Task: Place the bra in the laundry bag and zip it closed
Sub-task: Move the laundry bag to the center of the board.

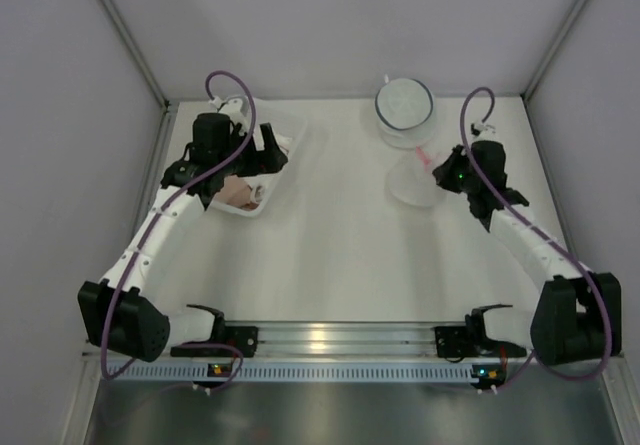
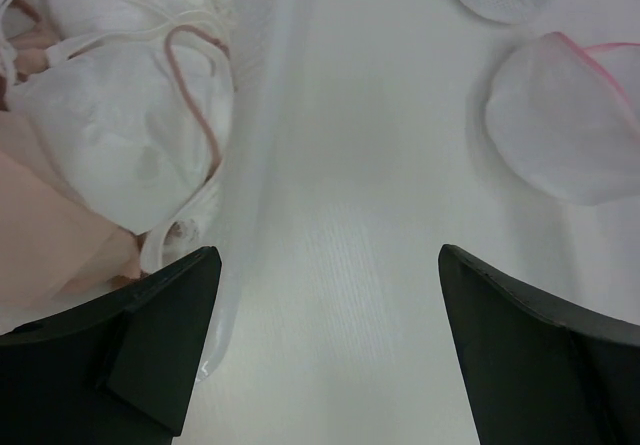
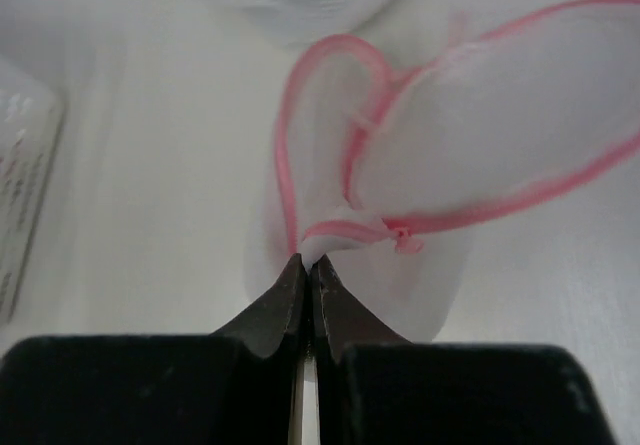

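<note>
A white bra [image 2: 130, 135] with thin straps lies on top of a peach garment [image 2: 40, 235] in a clear tray [image 2: 255, 165] at the left [image 1: 262, 205]. My left gripper [image 2: 325, 305] hangs open over the tray's right edge [image 1: 268, 160], with nothing between its fingers. The laundry bag [image 3: 480, 135] is white mesh with a pink zipper, and it is held up unzipped over the table at the right [image 1: 412, 183]. My right gripper [image 3: 308, 265] is shut on the bag's near edge, just left of the pink zipper pull [image 3: 403, 237]. In the top view this gripper [image 1: 437, 173] sits at the bag's right side.
A second round white mesh bag [image 1: 405, 105] with a dark rim stands at the back, just beyond the laundry bag [image 2: 565, 115]. White enclosure walls close the table on the left, right and back.
</note>
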`<action>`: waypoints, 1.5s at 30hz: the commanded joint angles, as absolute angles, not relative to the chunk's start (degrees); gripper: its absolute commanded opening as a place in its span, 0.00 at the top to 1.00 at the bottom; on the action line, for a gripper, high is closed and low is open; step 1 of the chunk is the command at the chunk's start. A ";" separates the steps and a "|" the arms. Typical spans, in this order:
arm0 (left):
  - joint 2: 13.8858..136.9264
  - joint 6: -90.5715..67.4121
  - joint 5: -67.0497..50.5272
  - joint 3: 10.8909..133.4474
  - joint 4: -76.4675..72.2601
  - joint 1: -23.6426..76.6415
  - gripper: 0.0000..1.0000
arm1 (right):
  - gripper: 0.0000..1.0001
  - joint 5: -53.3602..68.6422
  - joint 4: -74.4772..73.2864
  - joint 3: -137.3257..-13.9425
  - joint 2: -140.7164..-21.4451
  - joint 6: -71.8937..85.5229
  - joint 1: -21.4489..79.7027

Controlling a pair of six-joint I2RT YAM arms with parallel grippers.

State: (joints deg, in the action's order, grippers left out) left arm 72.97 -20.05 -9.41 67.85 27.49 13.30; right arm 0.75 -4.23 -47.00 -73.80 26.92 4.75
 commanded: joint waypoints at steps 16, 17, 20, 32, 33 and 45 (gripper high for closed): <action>80.76 -15.47 -6.51 72.59 21.80 34.09 0.05 | 0.48 22.88 -17.03 -29.00 -48.51 22.42 29.00; 81.90 -15.64 -6.33 72.86 21.62 34.71 0.06 | 0.37 20.59 -20.97 -30.74 -48.34 22.50 29.09; 85.86 -14.16 -6.59 73.30 21.01 36.56 0.07 | 0.05 11.62 -25.65 -35.92 -47.73 23.38 29.09; 90.46 -13.78 -4.93 68.39 21.62 36.74 0.09 | 0.01 6.50 -31.56 -45.35 -54.40 23.20 22.41; 89.40 -15.19 -3.96 65.94 21.97 36.74 0.08 | 0.01 6.59 -31.47 -45.44 -55.01 22.94 22.33; 67.34 -43.85 7.29 42.48 24.62 36.74 0.09 | 0.01 13.71 -27.43 -48.95 -59.15 22.41 22.85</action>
